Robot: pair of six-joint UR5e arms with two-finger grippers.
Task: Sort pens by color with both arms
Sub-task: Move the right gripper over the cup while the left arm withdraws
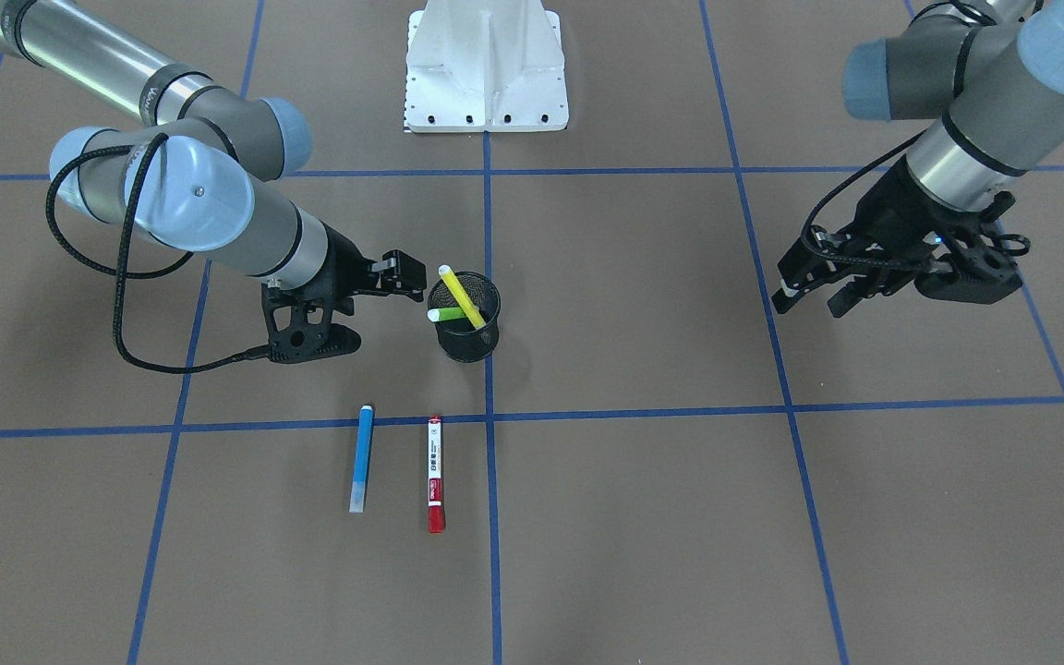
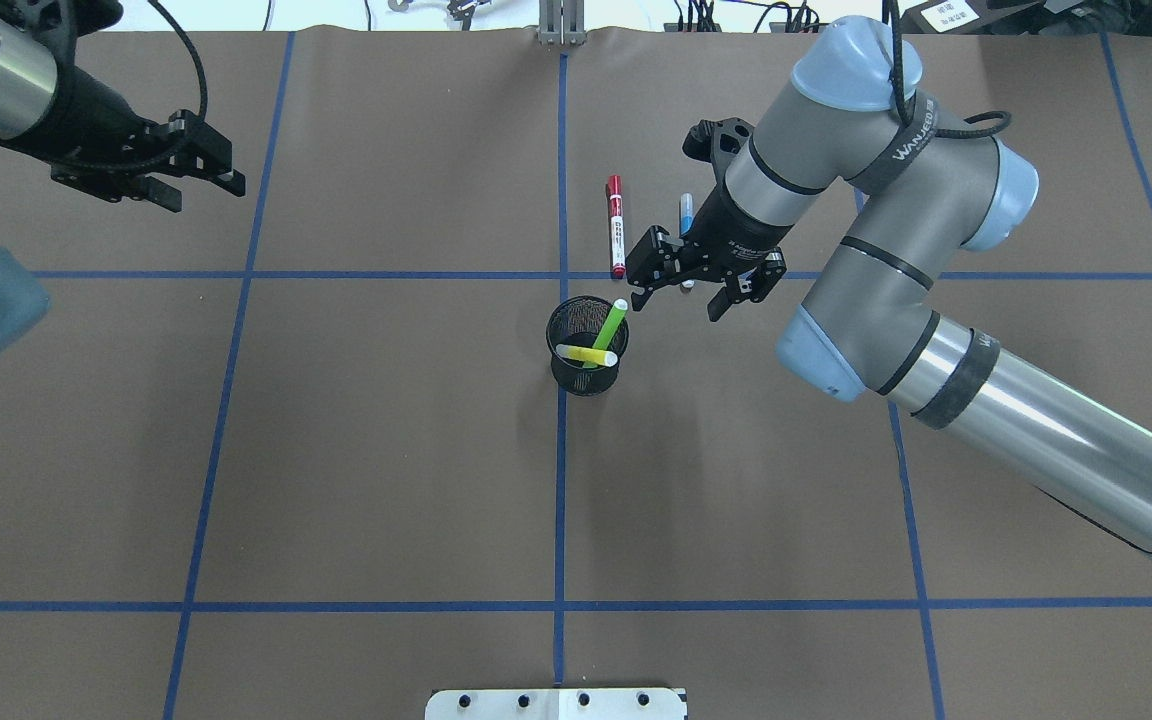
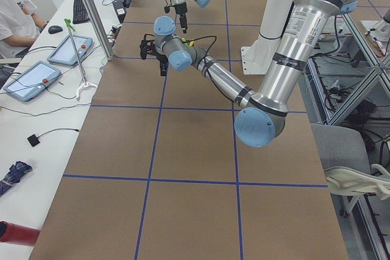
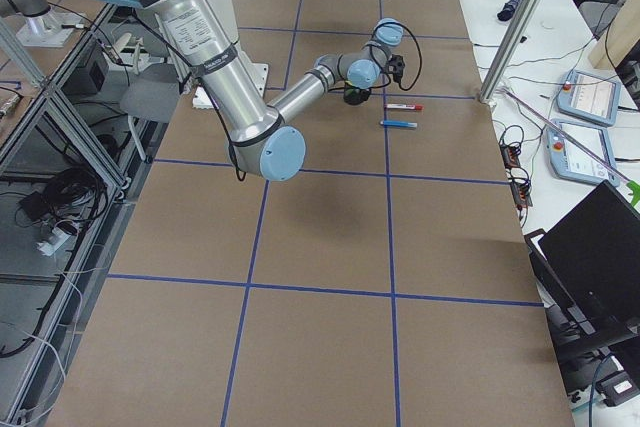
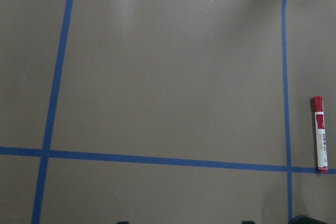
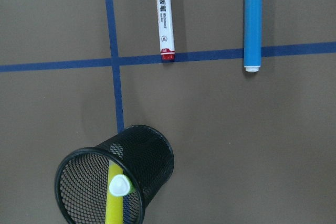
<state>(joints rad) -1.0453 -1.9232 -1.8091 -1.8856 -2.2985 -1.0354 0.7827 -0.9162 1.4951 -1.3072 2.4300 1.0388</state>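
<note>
The yellow pen (image 1: 461,296) and green pen (image 2: 611,325) leaned crossed inside the black mesh cup (image 1: 472,344). The blue pen (image 1: 362,457) and the white-barrelled pen with red cap (image 1: 436,473) lay flat, parallel and slightly apart on the bench (image 1: 680,517), on the cup's far side from the robot. The right end effector (image 2: 681,303) hovered just beside the cup, fingers spread and holding nothing. The left end effector (image 1: 807,305) hung well apart, likewise spread and empty.
</note>
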